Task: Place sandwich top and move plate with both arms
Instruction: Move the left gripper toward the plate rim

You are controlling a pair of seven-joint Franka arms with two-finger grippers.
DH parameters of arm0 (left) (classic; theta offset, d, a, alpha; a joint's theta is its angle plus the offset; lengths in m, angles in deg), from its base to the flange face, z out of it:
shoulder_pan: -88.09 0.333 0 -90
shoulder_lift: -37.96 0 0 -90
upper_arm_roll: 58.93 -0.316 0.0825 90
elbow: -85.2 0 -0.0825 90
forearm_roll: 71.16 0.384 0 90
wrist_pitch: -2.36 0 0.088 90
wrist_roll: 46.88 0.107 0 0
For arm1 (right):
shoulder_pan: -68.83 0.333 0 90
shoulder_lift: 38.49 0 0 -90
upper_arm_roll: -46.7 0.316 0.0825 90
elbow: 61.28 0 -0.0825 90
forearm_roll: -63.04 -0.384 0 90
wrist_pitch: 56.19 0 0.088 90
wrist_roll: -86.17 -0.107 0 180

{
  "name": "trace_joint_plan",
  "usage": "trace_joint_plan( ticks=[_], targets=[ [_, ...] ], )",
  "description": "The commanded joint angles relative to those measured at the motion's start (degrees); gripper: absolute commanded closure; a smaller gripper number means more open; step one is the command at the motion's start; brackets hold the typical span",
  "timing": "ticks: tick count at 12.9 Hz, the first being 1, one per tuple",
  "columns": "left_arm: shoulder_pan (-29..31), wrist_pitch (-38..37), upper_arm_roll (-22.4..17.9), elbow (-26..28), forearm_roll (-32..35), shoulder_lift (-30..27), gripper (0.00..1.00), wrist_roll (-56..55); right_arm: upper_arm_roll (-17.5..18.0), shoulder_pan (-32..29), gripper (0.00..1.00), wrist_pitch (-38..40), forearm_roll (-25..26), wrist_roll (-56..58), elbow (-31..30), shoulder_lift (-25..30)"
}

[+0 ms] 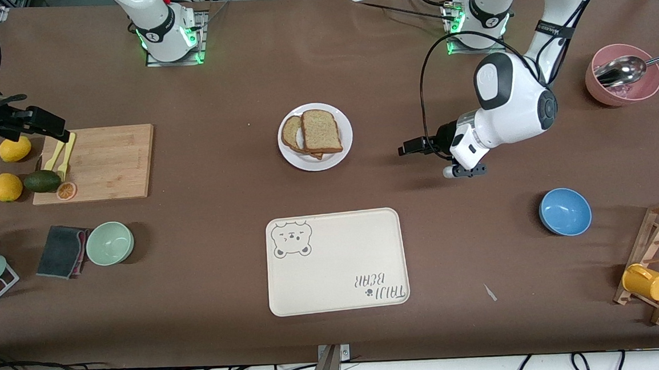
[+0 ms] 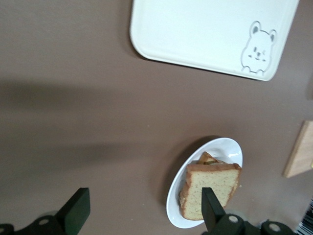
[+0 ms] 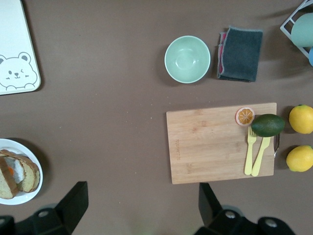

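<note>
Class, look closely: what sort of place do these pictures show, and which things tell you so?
Probably a robotics lab set up as a mock kitchen: two arms are bolted to the brown table, cables trail along its edge, and a plate and cutting board lie on it.

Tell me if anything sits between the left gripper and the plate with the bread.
Nothing visible does. The left gripper hangs open over bare brown table, toward the left arm's end from the plate, with only tabletop between them. The sandwich top already lies on the plate. The right gripper, also open, waits over the cutting board.
</note>
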Motion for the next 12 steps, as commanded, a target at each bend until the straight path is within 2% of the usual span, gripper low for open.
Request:
trace_joint_plan(
  ticks=[1, 4, 8, 12],
  targets=[
    [0.0, 2.5, 0.3, 2.6, -8.6, 0.2, 0.0, 11.3, 0.2, -0.3, 0.0, 0.3, 0.7, 0.3, 0.7, -0.2],
    [0.0, 2.8, 0.3, 4.7, -19.9, 2.4, 0.0, 26.2, 0.5, -0.3, 0.0, 0.3, 4.1, 0.3, 0.8, -0.1],
    [-0.5, 2.7, 0.9, 6.5, -32.8, 5.7, 0.0, 41.1, 0.9, 0.0, 0.0, -0.3, 2.0, 0.2, 0.9, 0.1],
    [-1.0, 2.1, 2.6, 6.7, -40.9, 9.7, 0.0, 50.9, 0.9, -0.1, 0.0, 0.3, 2.4, 0.5, 1.6, 0.8]
  ],
)
